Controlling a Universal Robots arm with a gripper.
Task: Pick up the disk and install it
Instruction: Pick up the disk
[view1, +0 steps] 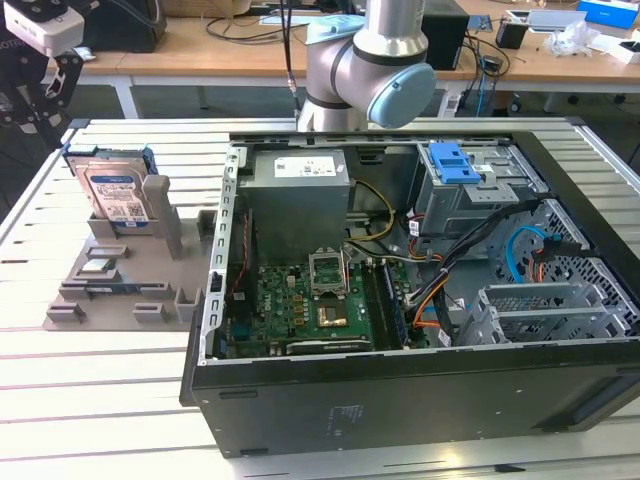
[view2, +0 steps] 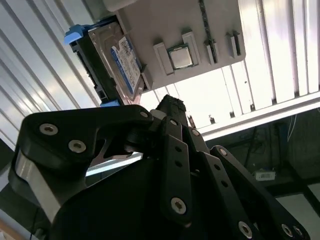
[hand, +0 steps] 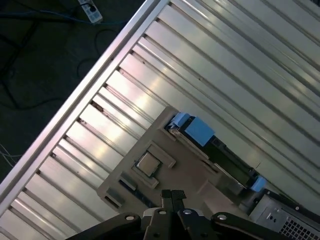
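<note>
The disk is a silver hard drive with a white-and-blue label and blue rails. It stands upright in a slot of the grey holder on the slatted table, at the exterior view's left. Both wrist views show it from above, the disk with its label facing out and the disk edge-on with its blue rail up. My black gripper hangs above the holder, apart from the disk. Its fingers are shut together with nothing between them, as the gripper also shows.
An open computer case lies to the exterior view's right of the holder, with a motherboard, cables and a blue-latched drive bay. A small square chip sits in the holder. Desks with equipment stand behind the table.
</note>
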